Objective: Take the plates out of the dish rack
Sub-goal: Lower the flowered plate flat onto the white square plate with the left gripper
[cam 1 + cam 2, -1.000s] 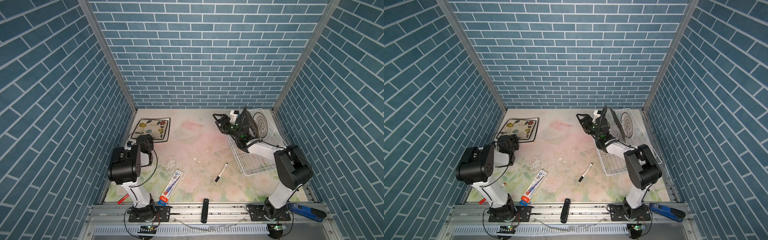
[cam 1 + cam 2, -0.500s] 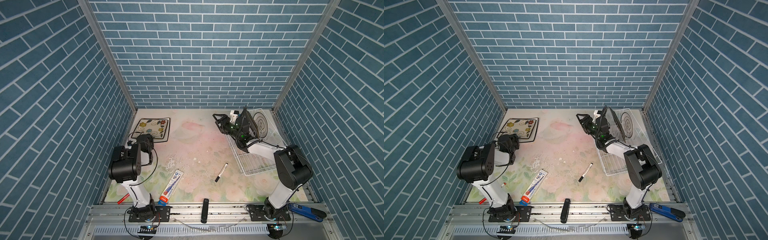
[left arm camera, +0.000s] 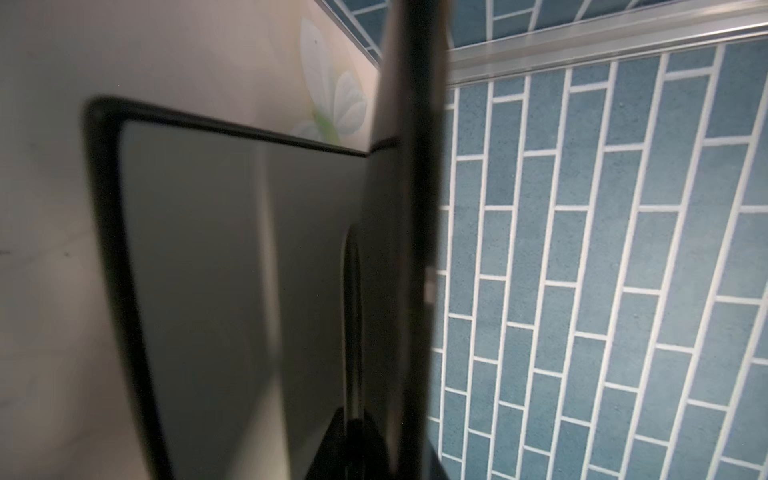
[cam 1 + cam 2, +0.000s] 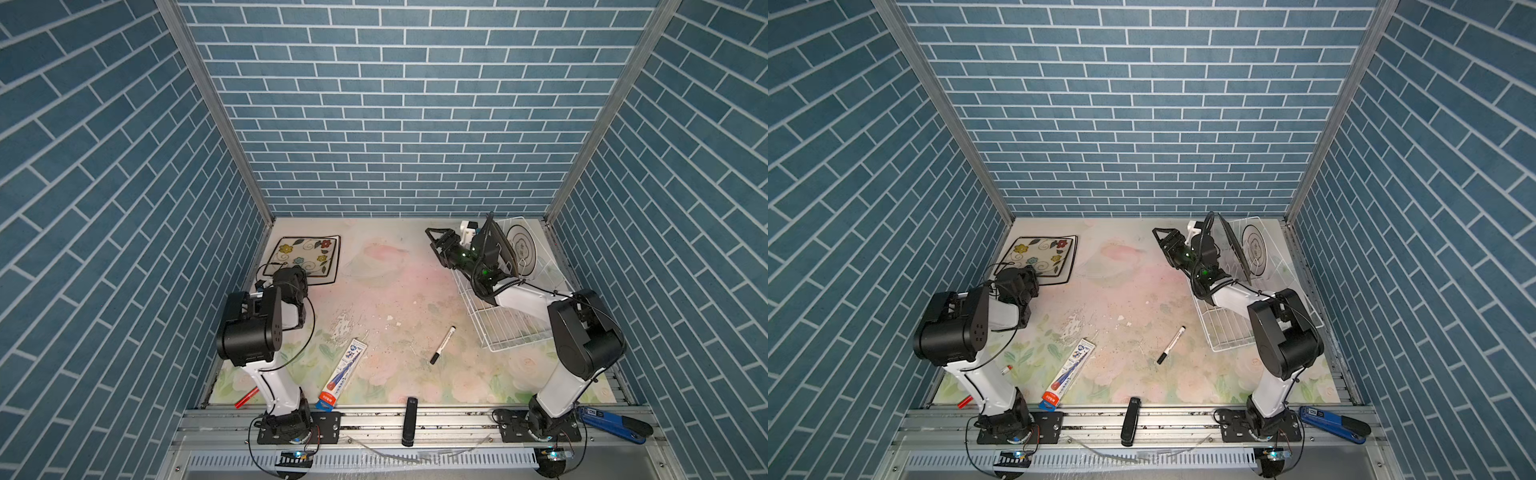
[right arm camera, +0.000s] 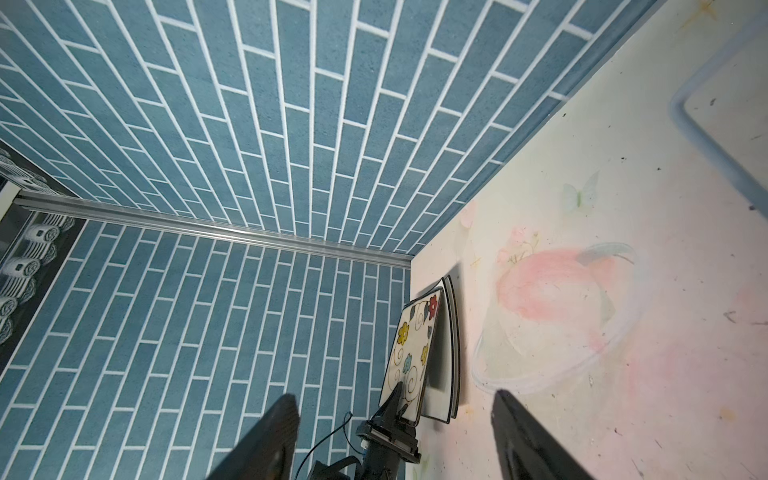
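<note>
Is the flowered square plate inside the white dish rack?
No, the flowered plate sits at the far left, apart from the dish rack.

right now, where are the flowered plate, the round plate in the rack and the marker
flowered plate (image 4: 307, 255) in a top view, its painted centre
round plate (image 4: 521, 250) in a top view, its centre emblem
marker (image 4: 443, 345) in a top view, mid-barrel

A black marker is seen on the floral tabletop, a long blue-and-white box nearer the front rail, a blue tool laid by the rail's right end
</note>
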Tool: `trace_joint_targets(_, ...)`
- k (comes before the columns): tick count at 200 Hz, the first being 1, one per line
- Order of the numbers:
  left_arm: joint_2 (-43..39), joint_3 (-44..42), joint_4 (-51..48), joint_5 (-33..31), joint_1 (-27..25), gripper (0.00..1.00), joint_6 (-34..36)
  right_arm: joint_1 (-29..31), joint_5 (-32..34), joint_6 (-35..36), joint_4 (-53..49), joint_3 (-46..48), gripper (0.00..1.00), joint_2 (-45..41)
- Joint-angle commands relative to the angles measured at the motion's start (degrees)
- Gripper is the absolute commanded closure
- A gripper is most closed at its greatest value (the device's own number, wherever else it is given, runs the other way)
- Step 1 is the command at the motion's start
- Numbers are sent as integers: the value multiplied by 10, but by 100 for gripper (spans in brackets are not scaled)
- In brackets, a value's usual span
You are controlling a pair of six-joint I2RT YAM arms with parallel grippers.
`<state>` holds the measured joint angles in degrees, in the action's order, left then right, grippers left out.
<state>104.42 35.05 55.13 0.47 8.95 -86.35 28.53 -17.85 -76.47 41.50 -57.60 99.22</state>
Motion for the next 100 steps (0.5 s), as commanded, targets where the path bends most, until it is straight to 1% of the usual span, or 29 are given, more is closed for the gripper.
trace_joint_targets(1,-27,25,51,8,-3,73,0,-2,-6,7,6,-27,26,3)
trace_joint_targets(20,-31,28,42,10,-4,65,1,-1,-7,6,7,-27,26,3)
trace_joint_targets(58,-46,30,15,10,-4,45,6,-1,-6,6,6,-23,26,-1)
trace_joint_targets(82,-49,39,-8,23,-3,41,9,-1,-5,7,5,-21,26,-3)
trace_joint_targets(100,-52,41,-19,24,-4,36,12,-1,-5,6,7,-20,26,-3)
